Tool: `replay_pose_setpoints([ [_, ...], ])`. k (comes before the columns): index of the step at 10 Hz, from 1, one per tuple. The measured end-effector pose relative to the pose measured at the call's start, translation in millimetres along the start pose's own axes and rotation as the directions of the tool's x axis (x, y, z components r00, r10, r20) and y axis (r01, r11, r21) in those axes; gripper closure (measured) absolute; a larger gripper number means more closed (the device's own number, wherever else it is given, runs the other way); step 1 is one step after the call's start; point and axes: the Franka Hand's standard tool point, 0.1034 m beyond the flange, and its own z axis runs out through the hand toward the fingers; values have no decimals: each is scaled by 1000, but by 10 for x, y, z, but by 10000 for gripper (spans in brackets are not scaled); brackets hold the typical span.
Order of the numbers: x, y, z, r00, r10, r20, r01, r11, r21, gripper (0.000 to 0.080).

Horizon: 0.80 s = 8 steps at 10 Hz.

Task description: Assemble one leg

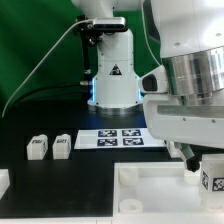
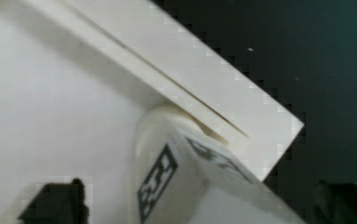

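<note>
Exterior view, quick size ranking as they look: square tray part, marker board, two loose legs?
1. square tray part, nearest the camera
2. marker board
3. loose leg and neighbour leg: alike, tied

Leg (image 1: pixel 212 180) at tray (image 1: pixel 150 196) corner, marker board (image 1: pixel 122 137) behind

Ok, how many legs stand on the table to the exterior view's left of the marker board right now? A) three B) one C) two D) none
C: two stand there side by side, the outer leg and the inner leg, both a little apart from the marker board.
</note>
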Motion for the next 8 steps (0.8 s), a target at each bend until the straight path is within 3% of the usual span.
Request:
replay_pose_setpoints([
  [3,1,8,3,963,-268,1,268,963,-8,151],
  [4,4,-2,-12,872,-489,5,488,872,-42,151],
  [5,24,-7,-23,804,-595,6,594,803,-43,151],
  [6,26,-11,-23,799,-602,4,601,798,-39,151],
  [7,19,-13,-19,837,-547,2,546,837,-39,276],
  [8,21,-11,-18,844,-536,2,536,843,-40,276],
])
